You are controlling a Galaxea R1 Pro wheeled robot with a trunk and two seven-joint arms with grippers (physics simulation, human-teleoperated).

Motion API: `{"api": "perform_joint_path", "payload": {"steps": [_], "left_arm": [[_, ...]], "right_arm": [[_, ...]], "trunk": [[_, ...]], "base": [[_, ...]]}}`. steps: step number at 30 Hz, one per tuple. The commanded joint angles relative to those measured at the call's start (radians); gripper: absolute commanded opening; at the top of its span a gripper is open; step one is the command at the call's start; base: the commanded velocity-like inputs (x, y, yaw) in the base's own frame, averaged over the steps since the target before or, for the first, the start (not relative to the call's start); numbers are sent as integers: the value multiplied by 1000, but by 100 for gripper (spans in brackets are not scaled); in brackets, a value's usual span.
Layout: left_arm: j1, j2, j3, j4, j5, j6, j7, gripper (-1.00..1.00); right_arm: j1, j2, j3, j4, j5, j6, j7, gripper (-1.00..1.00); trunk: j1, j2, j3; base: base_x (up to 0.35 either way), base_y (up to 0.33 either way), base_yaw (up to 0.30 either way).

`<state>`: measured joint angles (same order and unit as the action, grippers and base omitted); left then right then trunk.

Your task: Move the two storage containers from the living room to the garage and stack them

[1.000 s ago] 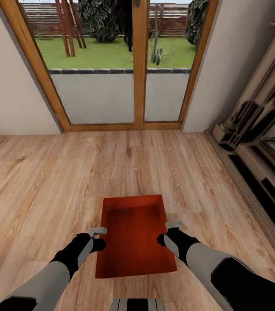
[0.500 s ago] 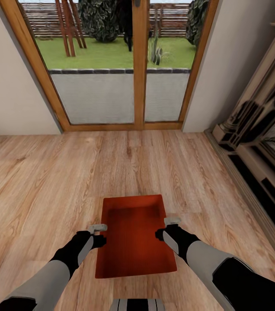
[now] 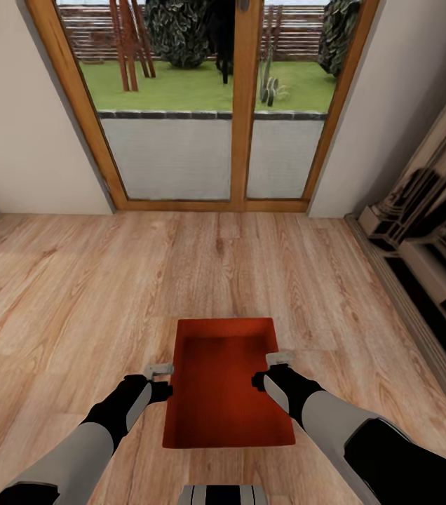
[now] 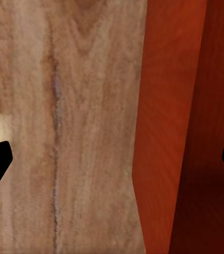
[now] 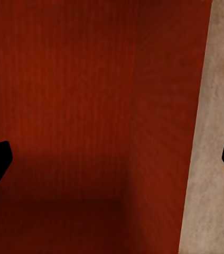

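A red-orange storage container [image 3: 226, 382] is being straddled at its long walls by the left gripper [image 3: 158, 370] and right gripper [image 3: 280, 360], fingers spread apart in both wrist views (one tip inside the wall, one outside, nothing clamped). It is sitting on the light wood plank floor [image 3: 111, 280]. Farther off, glass patio doors [image 3: 209, 105] are being shown, a dark cabinet [image 3: 426, 252] at right.

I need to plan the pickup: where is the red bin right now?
In the head view the bin sits on the wood floor between both grippers, before the glass door.
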<state>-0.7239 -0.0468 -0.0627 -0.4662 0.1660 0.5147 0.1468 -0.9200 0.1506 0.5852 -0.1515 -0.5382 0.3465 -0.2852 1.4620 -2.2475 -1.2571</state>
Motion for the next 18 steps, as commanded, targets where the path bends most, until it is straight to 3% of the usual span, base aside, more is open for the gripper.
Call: {"api": "perform_joint_path", "payload": {"steps": [1, 15, 18], "left_arm": [[0, 1, -6, -2, 10, 5, 8, 100], [0, 1, -6, -2, 10, 5, 8, 100], [0, 1, -6, -2, 10, 5, 8, 100]], "right_arm": [[0, -1, 8, -2, -8, 5, -6, 100], [0, -5, 10, -2, -8, 6, -12, 100], [0, -17, 9, -2, -8, 5, -11, 100]], "trunk": [[0, 0, -1], [0, 0, -1], [0, 0, -1]], "base": [[0, 0, 10], [0, 0, 1], [0, 0, 0]]}}
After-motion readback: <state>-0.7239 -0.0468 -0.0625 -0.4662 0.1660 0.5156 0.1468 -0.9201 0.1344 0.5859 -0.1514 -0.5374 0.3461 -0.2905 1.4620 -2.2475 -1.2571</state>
